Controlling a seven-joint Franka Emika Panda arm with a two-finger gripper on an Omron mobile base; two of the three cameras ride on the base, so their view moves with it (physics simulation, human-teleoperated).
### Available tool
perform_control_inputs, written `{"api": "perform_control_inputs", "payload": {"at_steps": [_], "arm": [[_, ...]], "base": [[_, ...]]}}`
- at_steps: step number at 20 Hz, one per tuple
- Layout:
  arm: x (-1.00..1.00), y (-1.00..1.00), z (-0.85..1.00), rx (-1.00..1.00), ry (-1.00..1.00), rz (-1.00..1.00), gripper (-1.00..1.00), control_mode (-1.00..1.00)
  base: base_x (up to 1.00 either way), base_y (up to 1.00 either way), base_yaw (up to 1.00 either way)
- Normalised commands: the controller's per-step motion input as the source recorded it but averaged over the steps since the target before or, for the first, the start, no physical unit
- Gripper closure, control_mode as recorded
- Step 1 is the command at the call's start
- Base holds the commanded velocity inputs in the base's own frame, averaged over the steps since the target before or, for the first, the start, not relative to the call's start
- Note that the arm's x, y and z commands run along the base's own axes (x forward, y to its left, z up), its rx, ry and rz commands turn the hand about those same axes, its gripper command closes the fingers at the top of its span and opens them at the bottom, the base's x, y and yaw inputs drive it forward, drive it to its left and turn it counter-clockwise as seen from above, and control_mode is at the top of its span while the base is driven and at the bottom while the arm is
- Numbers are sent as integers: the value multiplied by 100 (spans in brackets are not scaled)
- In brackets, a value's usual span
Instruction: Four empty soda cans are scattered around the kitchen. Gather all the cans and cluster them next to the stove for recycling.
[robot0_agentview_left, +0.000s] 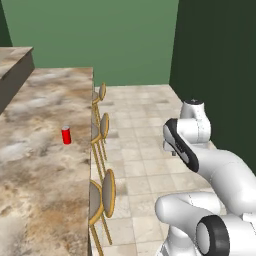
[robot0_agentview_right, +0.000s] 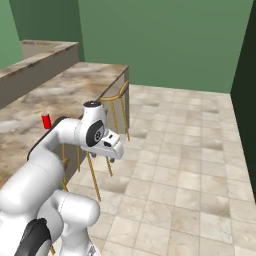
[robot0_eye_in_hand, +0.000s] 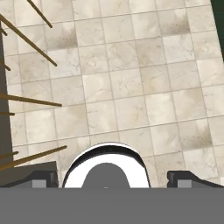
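Note:
One small red soda can (robot0_agentview_left: 66, 135) stands upright on the tan marbled counter (robot0_agentview_left: 40, 190), near its stool-side edge. From the other side, the can (robot0_agentview_right: 46, 121) peeks out past my arm's upper link. My gripper (robot0_agentview_right: 114, 158) hangs over the tiled floor beside the counter, pointing down, well to the right of the can and higher than the countertop. In the hand view the gripper (robot0_eye_in_hand: 116, 178) is open, its fingertips (robot0_eye_in_hand: 43, 178) wide apart with floor tiles, stool legs and the counter's dark side beyond them. The stove is out of view.
Three wooden stools (robot0_agentview_left: 103, 194) with thin golden legs line the counter's edge between me and the can. A raised ledge (robot0_agentview_left: 15, 60) runs along the counter's far side. Beige tiled floor (robot0_agentview_right: 190, 150) stretches to the green walls; a dark green wall (robot0_agentview_left: 215, 60) stands on the right.

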Motion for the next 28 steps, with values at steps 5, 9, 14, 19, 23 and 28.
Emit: {"api": "perform_control_inputs", "payload": {"at_steps": [5,9,14,19,23,28], "arm": [[0,0,0,0,0,0,-100,100],[0,0,0,0,0,0,-100,100],[0,0,0,0,0,0,-100,100],[0,0,0,0,0,0,-100,100],[0,0,0,0,0,0,-100,100],[0,0,0,0,0,0,-100,100]], "base": [[8,-56,-5],[63,-28,1],[69,-11,25],[59,-8,42],[51,-7,53],[45,-5,61]]}}
